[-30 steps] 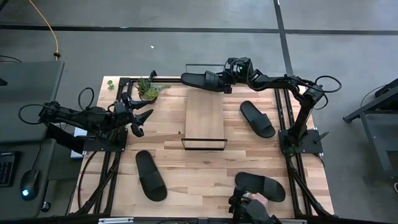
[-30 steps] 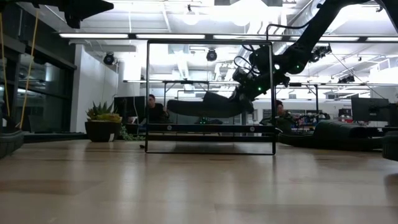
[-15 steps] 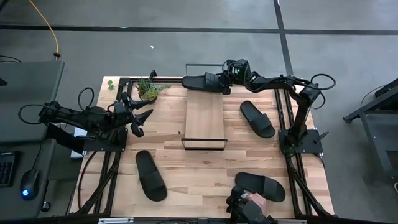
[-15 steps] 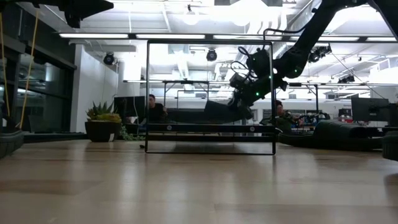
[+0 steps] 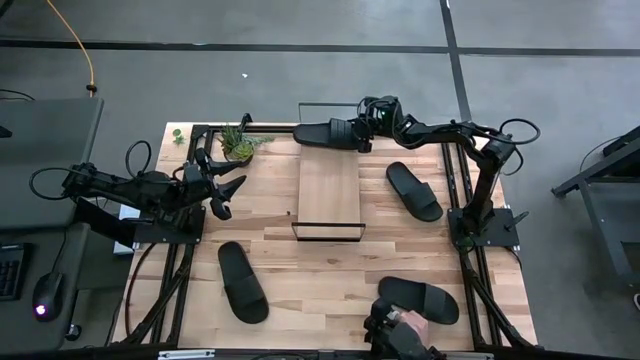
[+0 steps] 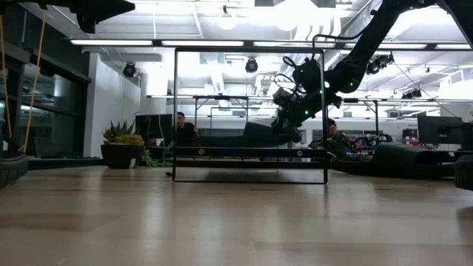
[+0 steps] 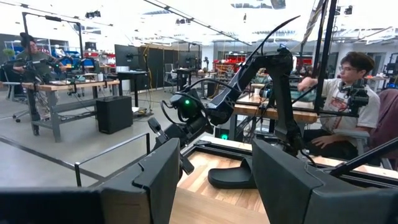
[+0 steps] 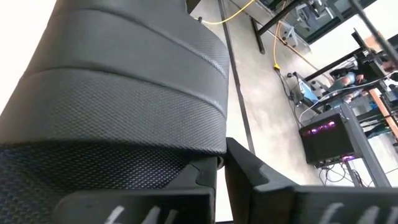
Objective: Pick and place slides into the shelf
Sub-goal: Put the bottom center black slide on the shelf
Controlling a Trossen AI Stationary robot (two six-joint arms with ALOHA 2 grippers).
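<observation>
Wooden table (image 5: 300,280), right claw (image 5: 352,133) clamped on matte black slide (image 5: 325,132), above shelf (image 5: 329,185)

Table (image 5: 330,270) with shelf (image 5: 328,187), slides (image 5: 242,282)

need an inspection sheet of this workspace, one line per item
surface: light wooden tabletop, inside a black frame.
job's things: four matte black slip-on slides. One is held at the far end of the narrow light-wood shelf with black wire end rails; three lie on the table: right of the shelf, front left, front right.
clutter: small potted green plant at the far left corner.
grippers: right gripper shut on the held slide; left gripper open, empty, at the left edge.
cables: black loops along both arms; yellow cable on the floor.
surroundings: grey floor; a person's hand at the near edge; seated people beyond the table.
</observation>
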